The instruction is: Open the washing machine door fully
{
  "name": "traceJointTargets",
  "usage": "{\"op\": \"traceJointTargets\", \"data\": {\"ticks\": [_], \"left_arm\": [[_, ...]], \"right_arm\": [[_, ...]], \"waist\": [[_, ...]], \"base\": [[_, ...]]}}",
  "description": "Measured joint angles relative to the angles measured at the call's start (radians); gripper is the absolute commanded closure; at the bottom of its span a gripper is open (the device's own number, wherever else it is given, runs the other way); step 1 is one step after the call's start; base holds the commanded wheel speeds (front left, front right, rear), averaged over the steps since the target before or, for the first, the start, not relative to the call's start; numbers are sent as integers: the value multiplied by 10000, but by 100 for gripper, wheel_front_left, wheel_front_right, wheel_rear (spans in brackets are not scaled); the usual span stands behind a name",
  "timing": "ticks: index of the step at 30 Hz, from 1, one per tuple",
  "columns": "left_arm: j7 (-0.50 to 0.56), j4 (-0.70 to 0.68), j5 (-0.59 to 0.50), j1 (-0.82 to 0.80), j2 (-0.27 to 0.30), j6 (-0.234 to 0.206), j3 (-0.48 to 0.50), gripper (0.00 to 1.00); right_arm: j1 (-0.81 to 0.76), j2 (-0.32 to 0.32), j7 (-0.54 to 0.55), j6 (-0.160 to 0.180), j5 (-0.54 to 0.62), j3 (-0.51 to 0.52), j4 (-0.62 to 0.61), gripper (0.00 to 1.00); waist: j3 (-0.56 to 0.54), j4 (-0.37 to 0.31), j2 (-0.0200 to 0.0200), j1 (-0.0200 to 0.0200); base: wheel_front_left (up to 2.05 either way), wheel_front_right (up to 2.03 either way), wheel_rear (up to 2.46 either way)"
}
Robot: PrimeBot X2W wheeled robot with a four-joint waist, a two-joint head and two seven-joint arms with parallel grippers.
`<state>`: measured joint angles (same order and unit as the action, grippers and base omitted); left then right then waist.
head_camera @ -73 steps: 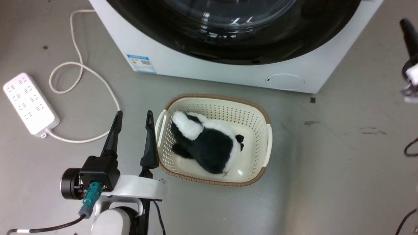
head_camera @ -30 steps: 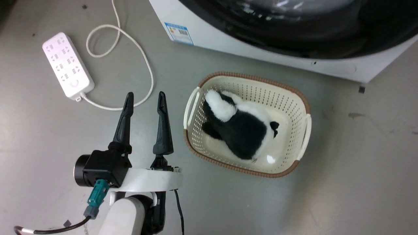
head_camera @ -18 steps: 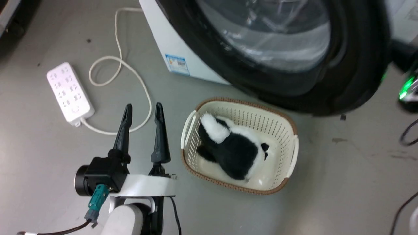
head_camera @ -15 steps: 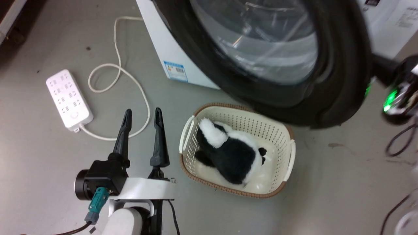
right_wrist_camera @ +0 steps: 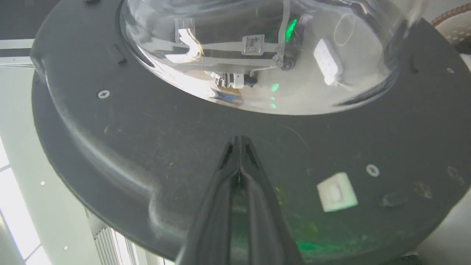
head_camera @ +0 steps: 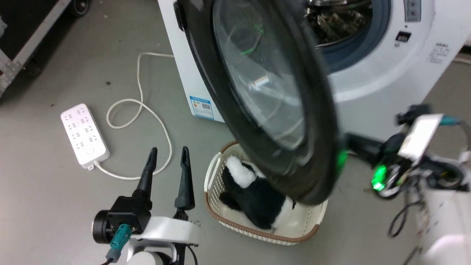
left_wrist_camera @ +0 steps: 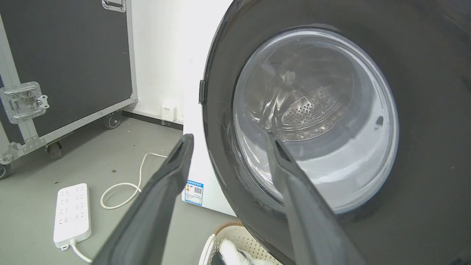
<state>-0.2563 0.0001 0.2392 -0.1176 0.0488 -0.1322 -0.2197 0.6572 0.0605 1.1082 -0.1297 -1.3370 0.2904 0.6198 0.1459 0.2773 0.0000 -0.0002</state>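
Observation:
The washing machine door (head_camera: 323, 121), a black disc with a bulging glass bowl, stands swung partly out from the white machine (head_camera: 371, 81). The steel drum (head_camera: 331, 18) shows behind it. My right gripper (head_camera: 349, 141) reaches in from the right, and its shut fingers meet the door's edge. In the right wrist view the right gripper (right_wrist_camera: 238, 141) lies shut with its tips against the door's inner face (right_wrist_camera: 110, 125), just below the glass bowl (right_wrist_camera: 257, 55). My left gripper (head_camera: 169, 149) stands open over the floor, holding nothing. From the left gripper (left_wrist_camera: 228, 140) I see the door's outer face (left_wrist_camera: 427, 110).
A cream basket (head_camera: 211, 176) holding a black-and-white plush toy (head_camera: 254, 198) sits on the floor right under the swung door. A white power strip (head_camera: 84, 136) and its looped cord (head_camera: 147, 110) lie to the left. A black flight case (left_wrist_camera: 66, 59) stands farther left.
The door has swung from shut to partly open, with my shut right gripper moving with it behind its edge. The head camera has lifted and shifted. The left gripper stays open.

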Motion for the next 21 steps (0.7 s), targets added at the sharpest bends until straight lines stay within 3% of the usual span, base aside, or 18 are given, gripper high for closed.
{"op": "traceJointTargets", "data": {"ticks": [4,5,6,16,17,18,21], "left_arm": [[0,357,0,195,0,171,-111,0],[0,525,-2,226,0,299,-173,0],[0,575,-2,226,0,309,-198,0],[-2,660,-84,234,0,391,-102,0],[0,652,-86,244,0,405,-59,0],[0,658,-86,267,0,481,-27,0],[-2,692,-104,322,0,654,86,0]], "right_arm": [[-880,-29,-711,0,-1333,-1829,-506,100],[-1347,-69,-1365,0,-1894,-2869,-909,100],[-1450,-77,-1565,0,-2025,-3112,-999,100],[-1680,-59,-2899,0,-2006,-3848,-1425,100],[-1720,-27,-3164,0,-1824,-3793,-1517,62],[-1789,35,-3384,0,-1655,-3722,-1615,0],[-2070,332,-4238,0,-978,-3499,-2138,0]], "waist": [[-244,96,0,0],[-307,151,0,1],[-315,170,0,2],[-338,161,0,2],[-359,118,0,2],[-389,77,0,2],[-476,-81,0,2]], "base": [[0,0,0],[0,0,0],[0,0,0],[0,0,0],[0,0,0],[0,0,0],[0,0,0]]}}
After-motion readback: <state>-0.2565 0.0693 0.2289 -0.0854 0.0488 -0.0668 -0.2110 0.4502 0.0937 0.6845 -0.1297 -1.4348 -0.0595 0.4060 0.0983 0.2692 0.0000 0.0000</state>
